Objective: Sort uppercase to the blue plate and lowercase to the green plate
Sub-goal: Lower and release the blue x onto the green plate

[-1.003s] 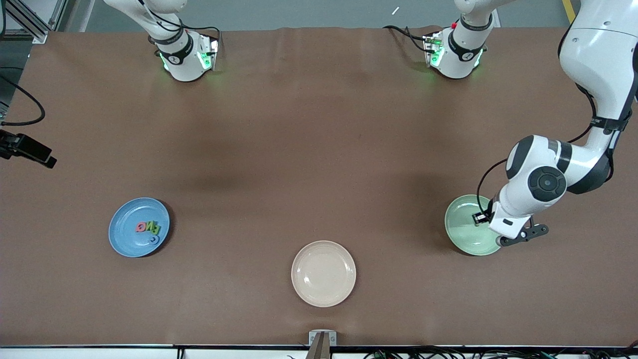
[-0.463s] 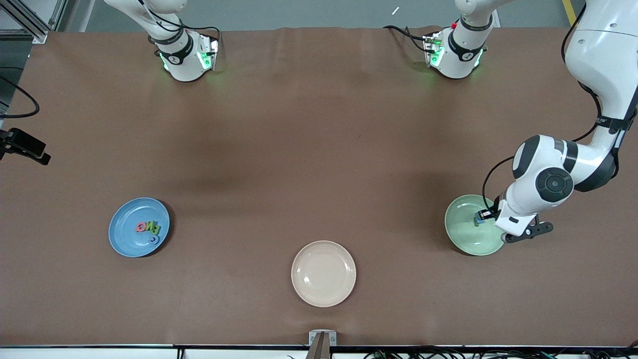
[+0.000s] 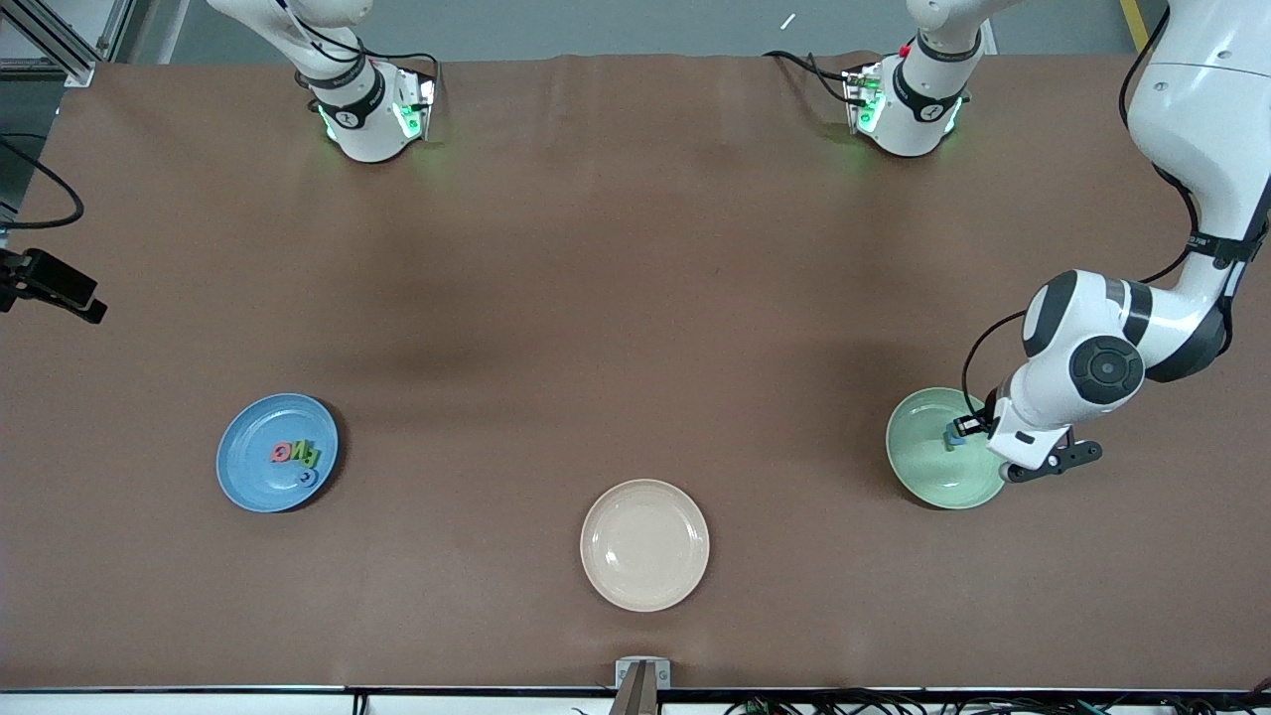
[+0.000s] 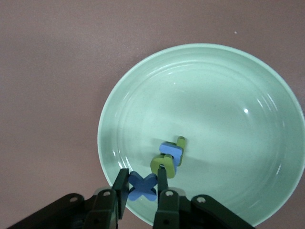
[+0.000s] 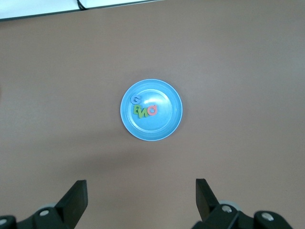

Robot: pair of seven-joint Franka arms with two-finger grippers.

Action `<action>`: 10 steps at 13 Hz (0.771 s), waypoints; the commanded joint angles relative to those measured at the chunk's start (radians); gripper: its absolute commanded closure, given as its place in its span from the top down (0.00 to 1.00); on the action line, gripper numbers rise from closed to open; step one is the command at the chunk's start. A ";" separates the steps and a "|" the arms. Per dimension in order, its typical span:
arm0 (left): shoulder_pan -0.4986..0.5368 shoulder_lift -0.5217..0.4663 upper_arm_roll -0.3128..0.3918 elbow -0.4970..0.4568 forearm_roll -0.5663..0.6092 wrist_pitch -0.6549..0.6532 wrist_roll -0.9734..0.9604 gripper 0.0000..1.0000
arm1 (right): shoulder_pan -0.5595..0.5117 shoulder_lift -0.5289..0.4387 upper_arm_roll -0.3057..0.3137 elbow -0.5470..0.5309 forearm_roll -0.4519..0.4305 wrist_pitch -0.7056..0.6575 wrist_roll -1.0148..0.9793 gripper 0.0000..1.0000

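My left gripper [image 4: 143, 179] is shut on a blue x [image 4: 143, 185], low over the inside of the green plate [image 4: 228, 95] close to its rim. A small row of lowercase letters lies in the plate right beside the x: a green piece [image 4: 161, 164], a blue piece [image 4: 171, 151] and a green piece [image 4: 181, 141]. In the front view the left gripper [image 3: 955, 434] is over the green plate [image 3: 918, 467]. The blue plate [image 3: 248, 477] holds uppercase letters: a red Q [image 3: 281, 453], green letters [image 3: 306, 456] and a blue G [image 3: 308, 478]. My right gripper [image 5: 140, 191] hangs open and empty, high above the blue plate [image 5: 162, 126].
A cream plate [image 3: 685, 581] with nothing on it sits near the table's front edge, between the two coloured plates. In the front view my right gripper shows at the edge of the table at the right arm's end.
The left hand has shifted slightly toward the left arm's end of the table, staying over the green plate with the blue x between its fingers. The plates have not moved.
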 commanded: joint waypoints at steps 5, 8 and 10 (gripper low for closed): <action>-0.006 0.019 -0.007 0.001 -0.003 -0.004 0.018 0.30 | 0.013 -0.035 0.004 -0.027 0.018 -0.014 -0.065 1.00; -0.006 0.024 -0.009 0.003 -0.003 -0.002 0.016 0.52 | 0.011 -0.035 0.004 -0.028 0.018 -0.016 -0.067 1.00; -0.006 0.022 -0.024 0.012 -0.003 -0.002 0.016 0.60 | 0.010 -0.035 0.004 -0.028 0.018 -0.010 -0.068 1.00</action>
